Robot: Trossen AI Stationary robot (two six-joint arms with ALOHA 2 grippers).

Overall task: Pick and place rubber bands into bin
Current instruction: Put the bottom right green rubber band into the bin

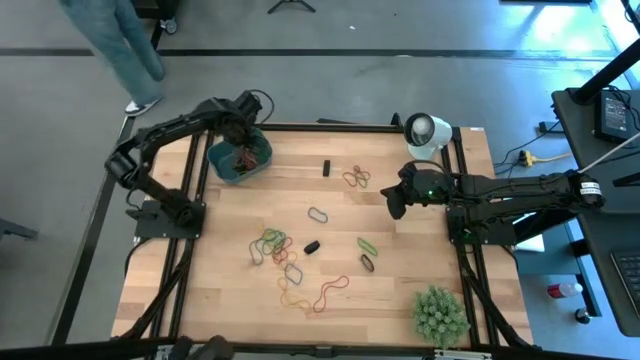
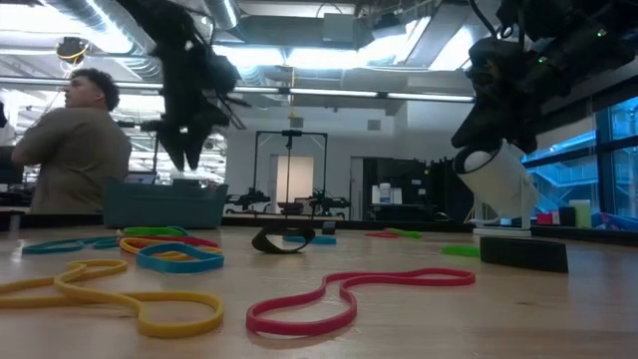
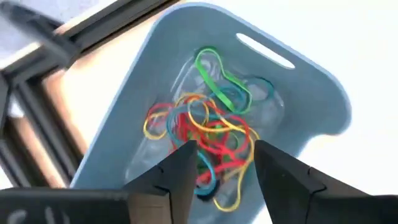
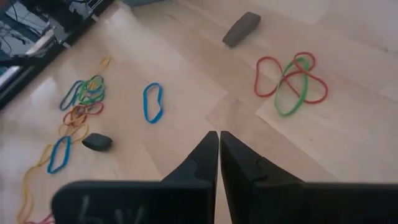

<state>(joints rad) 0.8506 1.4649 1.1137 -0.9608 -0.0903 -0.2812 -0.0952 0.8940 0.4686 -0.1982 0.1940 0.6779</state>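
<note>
Your left gripper (image 3: 221,165) hangs over the teal bin (image 1: 238,160) at the table's far left corner, fingers parted and apparently empty above a tangle of rubber bands (image 3: 208,134); from overhead the arm hides part of the bin. Your right gripper (image 4: 219,155) hovers closed, empty, near loose bands (image 4: 289,78) on the table.

Hidden, cropped and unclear parts

From above, the left gripper (image 1: 243,135) covers part of the bin (image 1: 225,170); the rubber bands (image 1: 243,158) inside blur together. At the low view's left, a person (image 2: 70,150) is cropped by the frame edge.
</note>
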